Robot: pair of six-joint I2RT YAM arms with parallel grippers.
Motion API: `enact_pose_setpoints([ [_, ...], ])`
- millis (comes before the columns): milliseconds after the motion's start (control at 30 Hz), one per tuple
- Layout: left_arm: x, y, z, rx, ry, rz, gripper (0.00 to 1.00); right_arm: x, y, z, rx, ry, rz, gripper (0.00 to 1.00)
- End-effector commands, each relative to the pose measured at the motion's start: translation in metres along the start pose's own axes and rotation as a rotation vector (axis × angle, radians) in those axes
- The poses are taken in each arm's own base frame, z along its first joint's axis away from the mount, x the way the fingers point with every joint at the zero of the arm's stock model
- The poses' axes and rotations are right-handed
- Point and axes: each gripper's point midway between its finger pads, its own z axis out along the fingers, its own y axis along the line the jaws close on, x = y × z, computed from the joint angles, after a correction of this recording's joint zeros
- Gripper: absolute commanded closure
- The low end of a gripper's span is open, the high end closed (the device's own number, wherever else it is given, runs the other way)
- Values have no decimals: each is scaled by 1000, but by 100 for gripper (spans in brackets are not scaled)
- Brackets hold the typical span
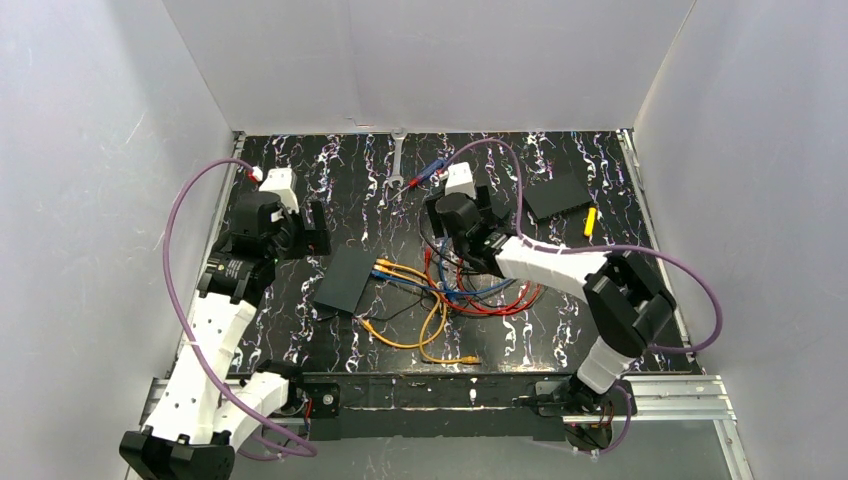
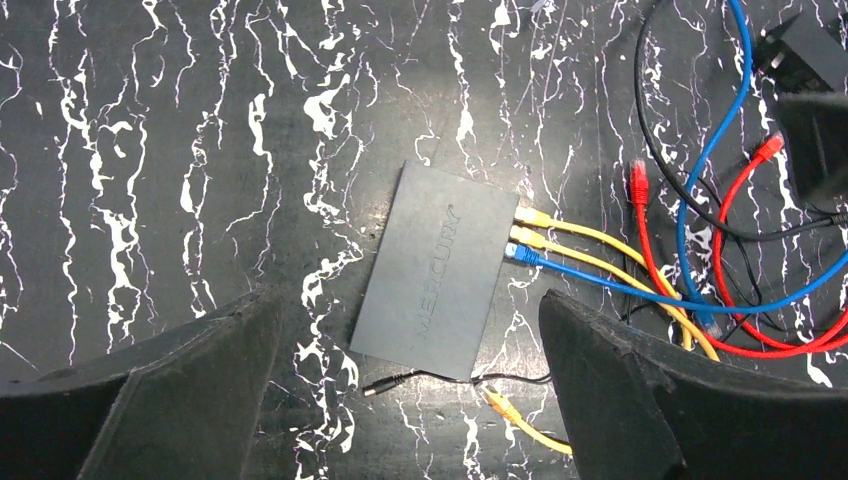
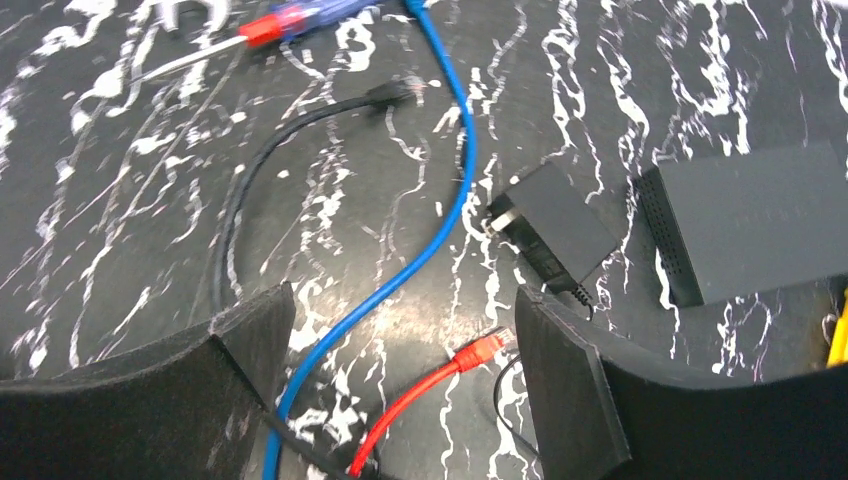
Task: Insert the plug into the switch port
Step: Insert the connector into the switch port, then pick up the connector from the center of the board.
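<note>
In the left wrist view the switch [image 2: 430,270] shows only its top; its sockets are hidden. The black adapter [image 2: 805,50] is blurred and cut by the right edge. In the right wrist view the right edge cuts the black slab [image 3: 760,220], and the far edge cuts the screwdriver [image 3: 300,20].

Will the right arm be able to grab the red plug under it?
Probably yes. The right gripper is open above the red plug, nothing lies on it, though a blue cable runs close beside.
</note>
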Motion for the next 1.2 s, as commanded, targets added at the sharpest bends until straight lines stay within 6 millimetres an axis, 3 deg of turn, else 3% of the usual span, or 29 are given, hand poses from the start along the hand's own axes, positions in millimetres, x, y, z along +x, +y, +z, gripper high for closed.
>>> enact_pose_setpoints([
  [0,0,2,-4,-30,-25,20,2,1,-24,23,186,25,194,13],
  [333,1,-1,-9,-23,-45,54,2,27,-19,66,332,74,346,19],
  [433,2,-3,-9,-19,-47,60,2,41,-29,71,425,87,371,26],
  [600,2,-3,-10,-17,-49,64,2,61,-25,80,441,108,392,35],
  [733,3,-4,-9,-11,-48,66,2,66,-25,82,450,113,397,52],
  [900,3,-5,-9,-10,-46,66,2,61,-33,76,472,95,403,73],
  [1067,4,-5,-8,-8,-43,68,2,41,-46,63,496,49,413,99],
  [1167,5,-6,-7,-4,-40,69,2,24,-58,51,518,8,424,99],
])
